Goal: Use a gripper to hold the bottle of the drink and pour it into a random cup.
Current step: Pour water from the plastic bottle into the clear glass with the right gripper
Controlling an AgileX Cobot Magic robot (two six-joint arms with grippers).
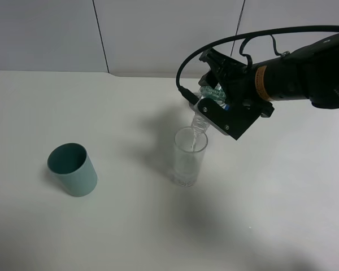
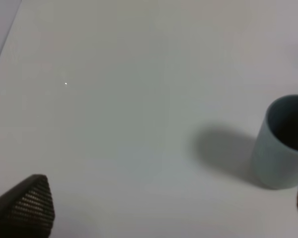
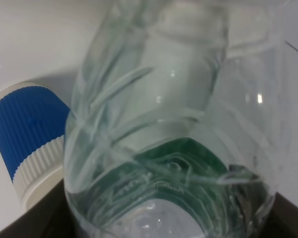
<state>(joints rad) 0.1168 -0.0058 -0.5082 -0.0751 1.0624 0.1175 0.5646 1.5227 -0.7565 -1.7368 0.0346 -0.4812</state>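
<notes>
**A:** Right gripper [image 1: 216, 104]: black jaws pinched on the small clear plastic bottle with the green label [image 1: 200, 119]. The bottle is tipped mouth-down, its ribbed neck right at the rim of the tall, transparent, straight-sided glass [image 1: 189, 161]. The glass stands upright mid-way across the white table [image 1: 130, 101].

**B:** Pouring, then?

**A:** I judge so. A thin stream runs down into the glass, but I cannot tell the level in the glass.

**B:** How to do it well?

**A:** Keep the mouth over the middle of the opening, not resting on the rim. The glass is narrow and probably light, so a nudge could tip it. Add tilt slowly and keep the grip firm, since thin plastic may slip.

**B:** The other arm?

**A:** Left gripper [image 2: 164, 206]: fingertips spread wide with nothing between them, hanging above the table near the teal-green opaque cup [image 2: 280, 148], well apart from the glass. Best left idle. A white bottle cap with a blue ribbed band [image 3: 25, 134] shows beyond the bottle in the right wrist view only.
</notes>
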